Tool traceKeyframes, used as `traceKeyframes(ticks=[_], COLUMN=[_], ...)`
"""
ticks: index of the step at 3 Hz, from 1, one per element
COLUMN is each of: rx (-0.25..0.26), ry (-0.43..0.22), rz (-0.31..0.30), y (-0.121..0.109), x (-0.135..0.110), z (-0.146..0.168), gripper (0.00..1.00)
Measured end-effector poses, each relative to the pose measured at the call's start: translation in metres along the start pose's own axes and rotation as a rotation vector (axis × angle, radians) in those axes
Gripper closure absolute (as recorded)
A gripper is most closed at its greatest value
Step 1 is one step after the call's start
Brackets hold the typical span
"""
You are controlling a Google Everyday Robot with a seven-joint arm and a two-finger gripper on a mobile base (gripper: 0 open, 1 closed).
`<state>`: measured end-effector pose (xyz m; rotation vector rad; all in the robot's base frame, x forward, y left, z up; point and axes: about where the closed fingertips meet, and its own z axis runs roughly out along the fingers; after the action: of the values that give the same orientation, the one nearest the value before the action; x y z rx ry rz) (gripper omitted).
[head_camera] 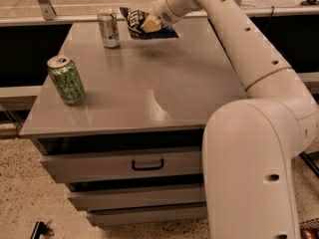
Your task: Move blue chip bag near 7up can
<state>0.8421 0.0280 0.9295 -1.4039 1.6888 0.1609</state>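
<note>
The blue chip bag (pixel 135 20) is dark blue with white patches and hangs a little above the far part of the grey table (pixel 149 83). My gripper (pixel 149 24) is opening at the bag's right side, at the end of the white arm that reaches in from the right. The 7up can (pixel 108 28), pale silver with green and a red mark, stands upright at the far left of the table, just left of the bag. The bag and the can are apart by a small gap.
A bright green can with black pattern (pixel 67 80) stands upright near the table's left front. The table sits on a drawer cabinet (pixel 147 164). My arm's large white base (pixel 249 173) fills the right foreground. A dark ledge and rail run behind the table.
</note>
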Motion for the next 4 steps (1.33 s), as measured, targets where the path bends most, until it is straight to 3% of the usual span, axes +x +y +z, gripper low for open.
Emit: traceKeyframes(ticks=[2,3,4], rx=[-0.012,-0.018,-0.021], ry=[0.001,0.002,0.003], rz=[0.000,0.000,-0.004], y=[0.0043,0.0067,0.0075], x=[0.0006,0.0010,0.0001], z=[0.0078,0.0119,0.0121], gripper=[0.13,0.00,0.00])
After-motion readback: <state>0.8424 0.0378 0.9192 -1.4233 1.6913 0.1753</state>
